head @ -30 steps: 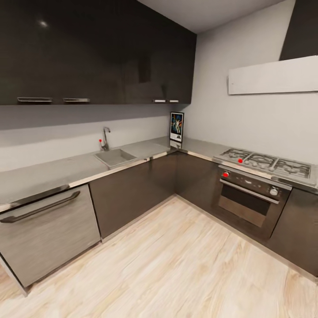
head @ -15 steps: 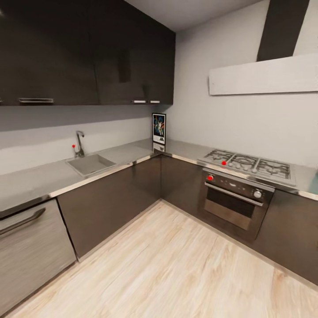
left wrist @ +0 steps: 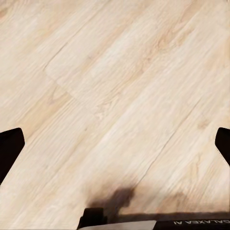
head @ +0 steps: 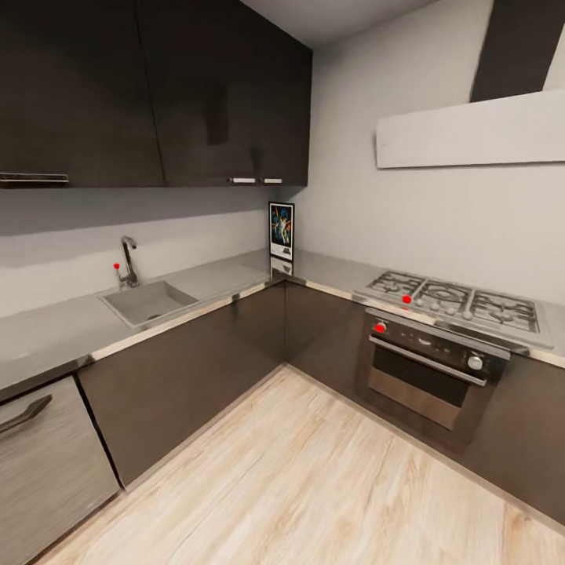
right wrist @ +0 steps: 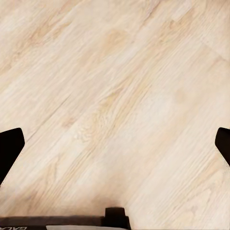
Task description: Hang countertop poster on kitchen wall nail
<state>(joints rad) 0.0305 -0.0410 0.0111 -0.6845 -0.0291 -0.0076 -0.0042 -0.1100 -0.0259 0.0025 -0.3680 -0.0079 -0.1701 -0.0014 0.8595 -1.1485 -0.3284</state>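
Camera swung right; poster stands (corner) on countertop beyond sink, both hands spread empty.

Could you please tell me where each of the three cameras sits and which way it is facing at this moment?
Head view: on the robot's head, facing forward and down into the kitchen corner: poster upright on the kitchen countertop, sink, hob.
Left wrist view: near the left gripper, facing down at the wooden floor; dark jaw tips at both edges, spread wide.
Right wrist view: near the right gripper, also facing the floor; jaw tips likewise apart.
Shared: both wrist views show the same pale plank floor, which the head view also shows.
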